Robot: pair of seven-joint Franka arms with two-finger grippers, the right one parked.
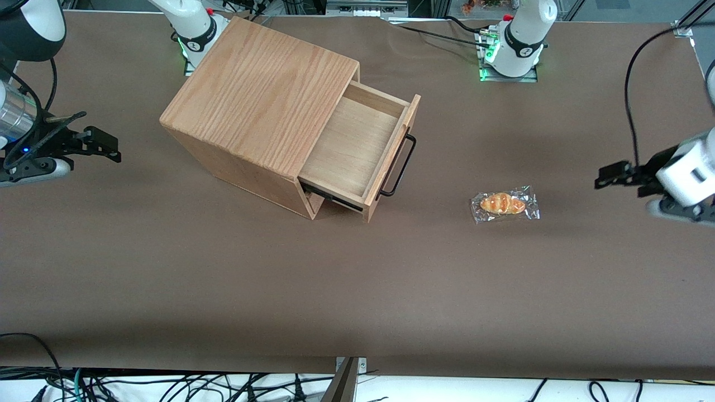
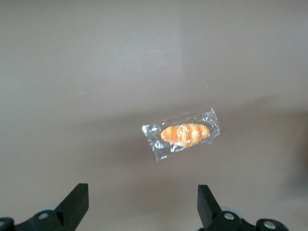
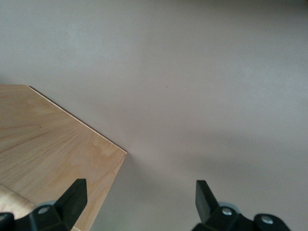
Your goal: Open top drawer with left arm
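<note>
Top drawer (image 1: 357,151) stands pulled well out of the box (image 1: 262,95), so we judge it opened. Our gripper (image 2: 143,204) hangs released off to the side of the wrapped bread (image 2: 185,134), well apart from the handle (image 1: 397,167).

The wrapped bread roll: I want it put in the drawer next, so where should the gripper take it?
Likely across the wrapped bread roll's narrow middle, coming straight down: it lies flat on the table, long axis sideways. The open gripper hangs apart, toward the working arm's end.

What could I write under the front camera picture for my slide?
Top drawer pulled open and empty, wrapped bread roll on the table, left arm's gripper open, away from the handle.
</note>
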